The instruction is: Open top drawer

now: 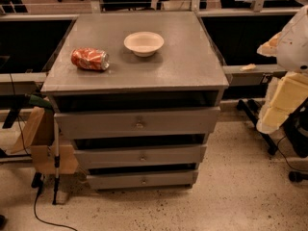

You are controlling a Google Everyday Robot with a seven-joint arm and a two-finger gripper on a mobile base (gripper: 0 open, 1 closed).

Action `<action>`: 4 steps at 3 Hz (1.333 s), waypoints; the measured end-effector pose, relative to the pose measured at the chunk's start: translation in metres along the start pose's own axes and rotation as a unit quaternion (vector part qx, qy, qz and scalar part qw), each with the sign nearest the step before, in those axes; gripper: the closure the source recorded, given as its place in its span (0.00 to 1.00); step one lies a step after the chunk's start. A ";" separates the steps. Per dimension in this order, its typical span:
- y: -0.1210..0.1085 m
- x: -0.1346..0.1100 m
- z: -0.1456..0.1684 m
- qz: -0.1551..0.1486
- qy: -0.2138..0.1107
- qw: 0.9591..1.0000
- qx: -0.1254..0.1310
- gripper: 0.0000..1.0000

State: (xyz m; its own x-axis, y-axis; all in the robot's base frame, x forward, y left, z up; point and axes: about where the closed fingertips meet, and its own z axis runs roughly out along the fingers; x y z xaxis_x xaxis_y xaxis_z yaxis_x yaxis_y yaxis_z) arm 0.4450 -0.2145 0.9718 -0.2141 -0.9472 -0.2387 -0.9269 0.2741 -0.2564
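Observation:
A grey cabinet [192, 71] stands in the middle of the camera view with three drawers. The top drawer [96, 124] has the tallest, widest grey front and a small round metal knob [139, 125] at its centre. Its front stands a little out from the cabinet, with a dark gap above it. My arm with its gripper [281, 105] shows as white and cream parts at the right edge. It is beside the cabinet, apart from the drawer and its knob.
A crushed red can [90, 59] and a white bowl [144, 43] lie on the cabinet top. Two shorter drawers [106, 157] [110, 181] sit below. A brown cardboard piece [41, 138], a thin pole [56, 162] and a floor cable [41, 211] are on the left. Dark stand legs [257, 124] are on the right.

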 end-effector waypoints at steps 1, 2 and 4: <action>0.009 -0.001 0.027 0.029 -0.008 0.999 0.013 0.00; 0.025 -0.004 0.097 0.068 -0.023 0.997 0.000 0.00; 0.008 -0.072 0.235 0.080 -0.096 0.992 -0.027 0.00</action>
State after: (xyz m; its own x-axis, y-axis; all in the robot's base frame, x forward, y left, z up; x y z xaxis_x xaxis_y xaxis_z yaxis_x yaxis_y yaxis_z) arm 0.5251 -0.1052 0.7661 -0.3019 -0.8415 -0.4480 -0.9017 0.4046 -0.1524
